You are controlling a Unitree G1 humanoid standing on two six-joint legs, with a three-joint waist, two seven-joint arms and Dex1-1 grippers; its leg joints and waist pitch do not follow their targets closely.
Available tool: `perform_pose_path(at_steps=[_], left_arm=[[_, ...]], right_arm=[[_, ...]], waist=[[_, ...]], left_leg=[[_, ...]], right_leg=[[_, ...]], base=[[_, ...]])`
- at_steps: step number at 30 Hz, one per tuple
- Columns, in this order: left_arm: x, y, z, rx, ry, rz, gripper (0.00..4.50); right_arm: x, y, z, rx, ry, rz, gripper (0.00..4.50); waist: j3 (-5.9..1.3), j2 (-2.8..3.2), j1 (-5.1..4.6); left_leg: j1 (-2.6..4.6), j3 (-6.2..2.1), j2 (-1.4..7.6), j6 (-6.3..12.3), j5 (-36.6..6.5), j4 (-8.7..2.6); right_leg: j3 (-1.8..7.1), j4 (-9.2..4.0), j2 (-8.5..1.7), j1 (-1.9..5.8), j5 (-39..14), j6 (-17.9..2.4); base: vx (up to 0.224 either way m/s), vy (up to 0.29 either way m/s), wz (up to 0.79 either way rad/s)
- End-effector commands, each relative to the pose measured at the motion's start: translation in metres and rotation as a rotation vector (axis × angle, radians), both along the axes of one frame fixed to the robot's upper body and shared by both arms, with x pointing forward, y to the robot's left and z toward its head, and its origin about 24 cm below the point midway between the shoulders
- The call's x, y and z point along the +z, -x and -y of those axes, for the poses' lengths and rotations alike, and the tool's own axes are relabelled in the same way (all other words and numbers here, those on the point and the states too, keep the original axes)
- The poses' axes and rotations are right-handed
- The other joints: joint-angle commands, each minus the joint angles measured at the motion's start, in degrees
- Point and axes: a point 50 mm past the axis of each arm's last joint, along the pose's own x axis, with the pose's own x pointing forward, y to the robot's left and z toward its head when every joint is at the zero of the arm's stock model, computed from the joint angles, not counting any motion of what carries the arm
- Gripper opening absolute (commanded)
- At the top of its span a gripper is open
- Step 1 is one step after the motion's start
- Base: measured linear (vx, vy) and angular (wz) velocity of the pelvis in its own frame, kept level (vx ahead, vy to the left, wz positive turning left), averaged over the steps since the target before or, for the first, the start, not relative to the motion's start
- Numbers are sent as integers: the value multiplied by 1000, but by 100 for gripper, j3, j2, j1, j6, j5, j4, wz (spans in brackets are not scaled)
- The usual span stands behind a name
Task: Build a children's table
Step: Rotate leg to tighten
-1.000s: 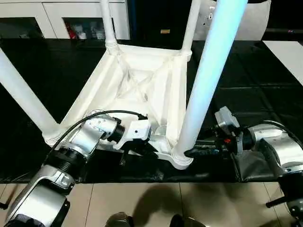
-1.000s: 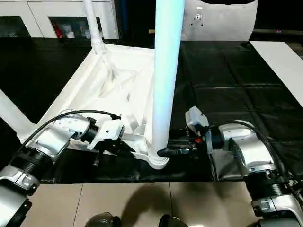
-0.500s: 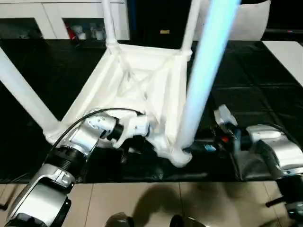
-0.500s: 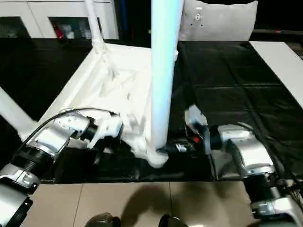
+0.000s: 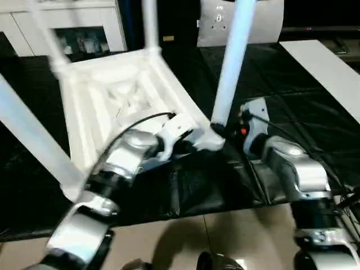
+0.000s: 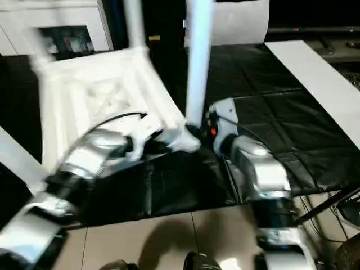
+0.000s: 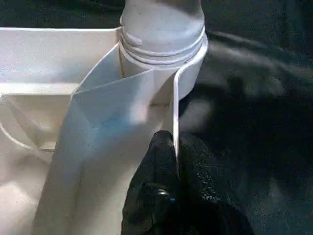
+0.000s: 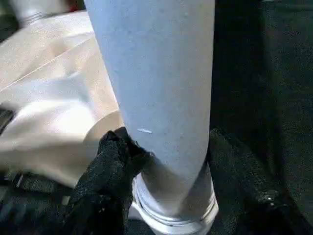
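Observation:
The white children's table lies upside down on the black mat, ribbed underside up, with its tube legs standing up from the corner sockets. My left gripper is shut on the thin rim wall beside the near corner socket. The left wrist view has the black fingers pinching that rim. My right gripper is shut on the base of the near leg just above the socket, one finger pressed on each side. Another leg slants across the left.
A white cabinet with glass doors stands at the back left. A flat white board lies at the right and a pale panel at the back. The mat's front edge meets a tiled floor.
The camera has swung, so the whole picture has shifted. The table's near corner, held by both grippers, now sits farther from the mat's front edge and the table looks turned.

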Motion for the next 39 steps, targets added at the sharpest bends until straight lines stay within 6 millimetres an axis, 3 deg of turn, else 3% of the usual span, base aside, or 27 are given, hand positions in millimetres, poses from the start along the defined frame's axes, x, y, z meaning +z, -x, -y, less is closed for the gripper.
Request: perform_pose_path(at_steps=[1, 4, 8, 9, 12, 16, 21, 23, 26, 30, 33, 37, 38, 39], left_arm=[[23, 3, 28, -88, 115, 65, 0], [24, 3, 24, -98, 102, 78, 0], [22, 4, 13, -137, 70, 101, 0], [22, 4, 13, -137, 70, 101, 0], [21, 5, 6, -154, 56, 106, 0], [16, 16, -25, -384, -44, 138, 0], [15, 21, -35, -471, -67, 124, 0], [14, 25, -40, -544, -89, 119, 0], [13, 31, -42, -650, -100, 105, 0], [13, 34, -43, -693, -103, 93, 0], [14, 38, -42, -776, -110, 97, 0], [16, 38, -38, -802, -104, 107, 0], [16, 38, -38, -802, -104, 107, 0], [16, 37, -37, -803, -98, 112, 0]], right_arm=[[-12, 5, -12, 24, -11, -53, 258], [-9, 8, -11, 49, -4, -25, 287], [-5, 11, -3, 110, -10, 5, 318], [-5, 11, -3, 110, -10, 5, 343], [-3, 14, 2, 163, -7, 12, 349], [5, 25, 41, 409, 83, 45, 393], [8, 35, 53, 557, 136, 37, 430], [10, 45, 61, 706, 212, 39, 430], [10, 50, 64, 814, 243, 46, 430], [10, 51, 65, 852, 248, 46, 430], [9, 53, 59, 947, 201, 33, 405], [7, 52, 52, 1001, 179, 37, 391], [7, 52, 52, 1001, 179, 37, 356], [5, 52, 49, 1014, 171, 31, 357]], waist=[[-555, -45, 73], [-545, -46, 128], [-513, -44, 197], [-508, -51, 200], [-492, -35, 202], [-498, -49, 259], [-487, -57, 339], [-507, -42, 413], [-519, -58, 483], [-495, -72, 499], [-496, -79, 519], [-504, -85, 527], [-506, -84, 531], [-511, -79, 550]], left_leg=[[-6, -277, 491, 828, 396, -331], [-11, -240, 471, 1113, 431, -320], [2, -210, 442, 993, 83, -336], [4, -218, 446, 936, 7, -349], [24, -229, 478, 813, -119, -363], [3, -227, 469, 878, -236, -354], [49, -199, 483, 765, -344, -361], [62, -222, 551, 786, -201, -355], [39, -208, 554, 892, -113, -337], [27, -191, 518, 815, -276, -346], [35, -191, 520, 783, -330, -352], [40, -201, 541, 764, -324, -352], [39, -197, 538, 757, -307, -350], [41, -196, 539, 756, -260, -348]], right_leg=[[488, -270, -591, 439, -835, -715], [497, -246, -597, 444, -606, -881], [494, -343, -587, 444, -1207, -714], [488, -353, -577, 453, -1366, -639], [494, -373, -579, 428, -1513, -597], [523, -351, -592, 456, -1467, -464], [503, -382, -583, 414, -1783, -506], [510, -329, -585, 393, -1549, -585], [537, -254, -620, 398, -1176, -729], [526, -320, -605, 401, -1653, -655], [520, -343, -599, 406, -1809, -591], [517, -329, -599, 390, -1798, -591], [521, -331, -600, 390, -1791, -592], [528, -324, -605, 390, -1738, -599]], base=[[0, 0, 0], [0, 0, 0], [0, 0, 0], [0, 0, 0], [0, 0, 0], [0, 0, 0], [0, 0, 0], [0, 0, 0], [0, 0, 0], [0, 0, 0], [0, 0, 0], [0, 0, 0], [0, 0, 0], [0, 0, 0]])
